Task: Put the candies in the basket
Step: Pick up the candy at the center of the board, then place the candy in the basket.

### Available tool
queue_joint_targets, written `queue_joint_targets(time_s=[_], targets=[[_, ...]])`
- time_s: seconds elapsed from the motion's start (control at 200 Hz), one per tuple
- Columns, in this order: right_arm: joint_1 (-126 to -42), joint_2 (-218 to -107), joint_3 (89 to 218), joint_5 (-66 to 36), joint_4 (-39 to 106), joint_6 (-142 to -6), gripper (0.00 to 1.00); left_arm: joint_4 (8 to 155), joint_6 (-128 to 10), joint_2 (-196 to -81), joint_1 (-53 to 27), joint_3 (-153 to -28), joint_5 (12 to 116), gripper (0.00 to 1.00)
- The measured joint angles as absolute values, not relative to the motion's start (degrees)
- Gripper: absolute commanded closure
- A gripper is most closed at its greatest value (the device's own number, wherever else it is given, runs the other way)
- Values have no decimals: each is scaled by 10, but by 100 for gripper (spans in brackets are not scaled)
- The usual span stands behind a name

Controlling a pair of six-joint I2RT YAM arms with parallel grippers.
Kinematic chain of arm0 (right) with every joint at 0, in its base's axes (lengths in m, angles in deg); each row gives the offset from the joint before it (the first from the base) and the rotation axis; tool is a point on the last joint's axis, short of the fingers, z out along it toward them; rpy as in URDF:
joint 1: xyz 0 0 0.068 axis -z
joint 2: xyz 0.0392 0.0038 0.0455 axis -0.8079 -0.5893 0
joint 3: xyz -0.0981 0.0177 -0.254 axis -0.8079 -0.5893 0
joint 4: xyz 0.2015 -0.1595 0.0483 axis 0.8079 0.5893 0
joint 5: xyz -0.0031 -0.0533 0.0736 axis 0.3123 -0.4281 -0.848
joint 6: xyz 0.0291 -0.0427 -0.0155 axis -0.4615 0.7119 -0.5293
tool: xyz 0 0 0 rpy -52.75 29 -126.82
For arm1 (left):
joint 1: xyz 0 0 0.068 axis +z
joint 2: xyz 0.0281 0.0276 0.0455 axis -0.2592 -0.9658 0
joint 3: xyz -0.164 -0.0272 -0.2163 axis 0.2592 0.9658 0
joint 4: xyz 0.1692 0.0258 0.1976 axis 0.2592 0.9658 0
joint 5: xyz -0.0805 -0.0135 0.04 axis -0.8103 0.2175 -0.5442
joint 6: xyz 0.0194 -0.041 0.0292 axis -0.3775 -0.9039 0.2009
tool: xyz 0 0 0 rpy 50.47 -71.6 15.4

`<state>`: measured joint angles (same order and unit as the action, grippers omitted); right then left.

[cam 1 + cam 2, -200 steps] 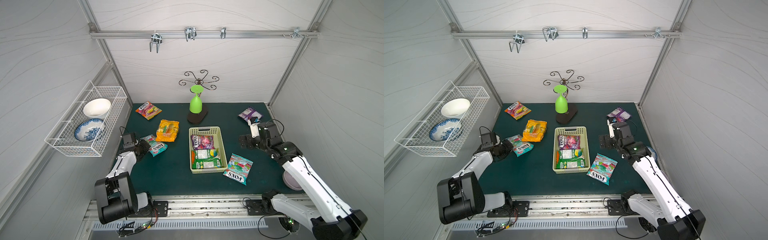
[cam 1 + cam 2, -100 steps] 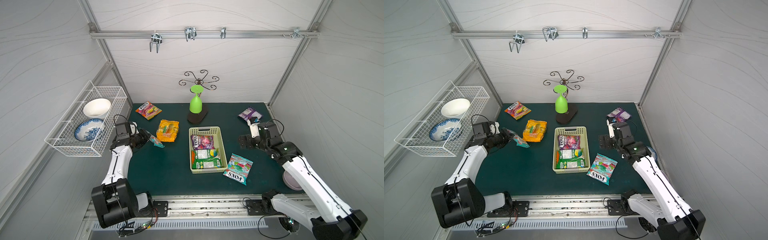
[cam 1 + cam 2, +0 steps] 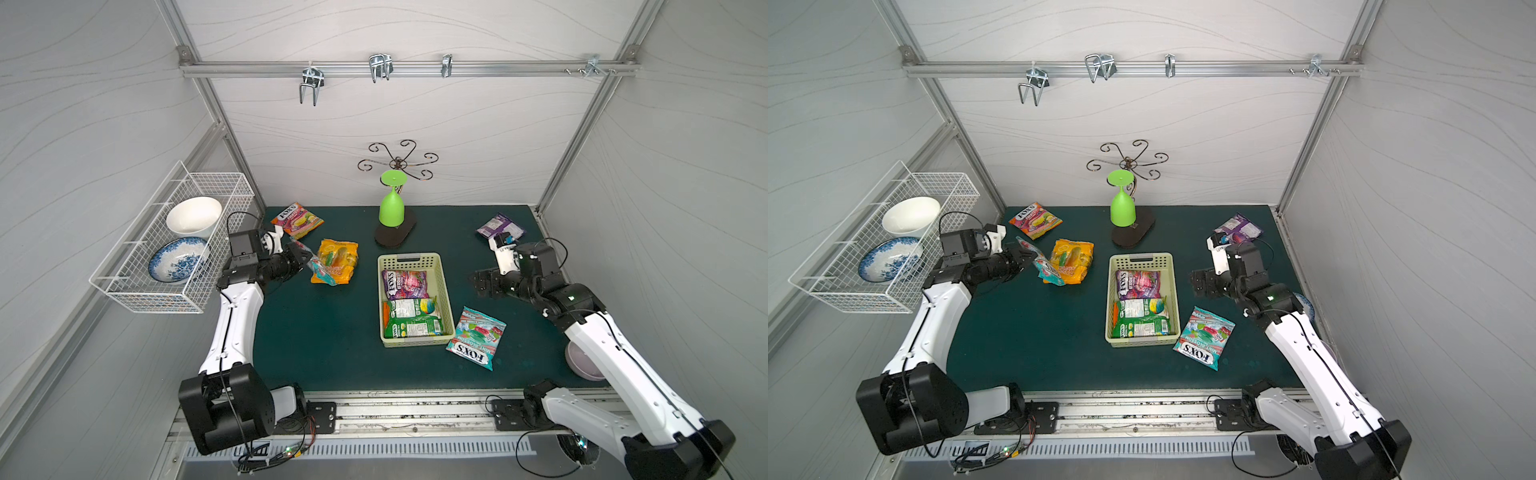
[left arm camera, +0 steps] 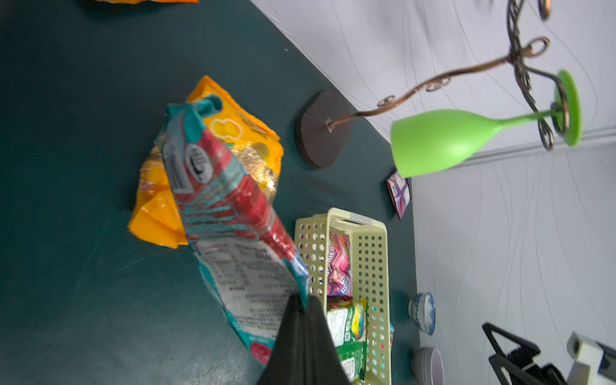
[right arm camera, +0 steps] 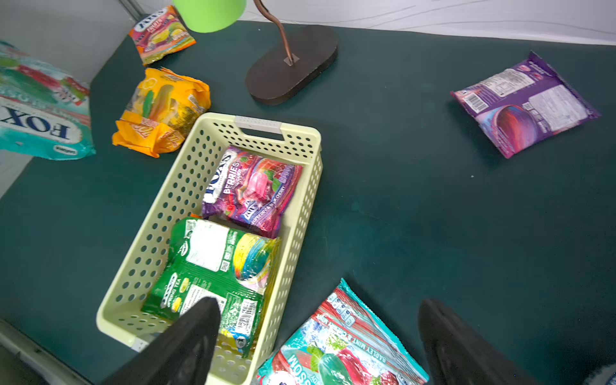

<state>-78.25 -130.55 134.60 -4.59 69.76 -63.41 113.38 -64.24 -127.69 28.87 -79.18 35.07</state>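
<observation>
Gripping a teal-and-red candy bag (image 3: 322,272) by one edge, the left pincer (image 3: 304,258) is clenched on it and holds it clear of the dark green tabletop (image 3: 324,332). In both top views the bag hangs at the near-left edge of the orange candy bag (image 3: 343,257); whether the two touch cannot be told. The held bag is well to the left of the basket (image 3: 409,259).

The pale yellow-green basket stands in the middle of the tabletop. Inside it, a purple FOX'S berries bag (image 3: 405,284) lies in the far half and a green candy bag (image 3: 411,318) in the near half.

The right pincer (image 3: 484,284) is released, its jaws spread wide with nothing between them. It hovers to the right of the basket, apart from it.

A teal FOX'S mint bag (image 3: 476,337) lies flat just beside the basket's near right corner. A purple candy bag (image 3: 500,226) lies near the far right corner of the tabletop, back side up. An orange-and-pink FOX'S bag (image 3: 296,218) lies at the far left corner, just beyond the left arm's wrist.
</observation>
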Motion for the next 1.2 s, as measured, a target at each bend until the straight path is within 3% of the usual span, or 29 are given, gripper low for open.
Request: queue_joint_targets(time_s=[0.37,0.56,0.835,1.201], targets=[[-806,-1305,1346,-81,690,-617,6,1247,-431,-1305,132,-915,362,100],[-817,-1305,1346,-81,690,-609,7,1352,-251,-1332,32,-994,441,100],[-819,-1292,1344,-75,687,-604,7,1491,-53,-1407,-49,-1099,555,100],[-820,-1261,1303,-54,681,-602,7,1494,116,-1407,-155,-1092,693,100]])
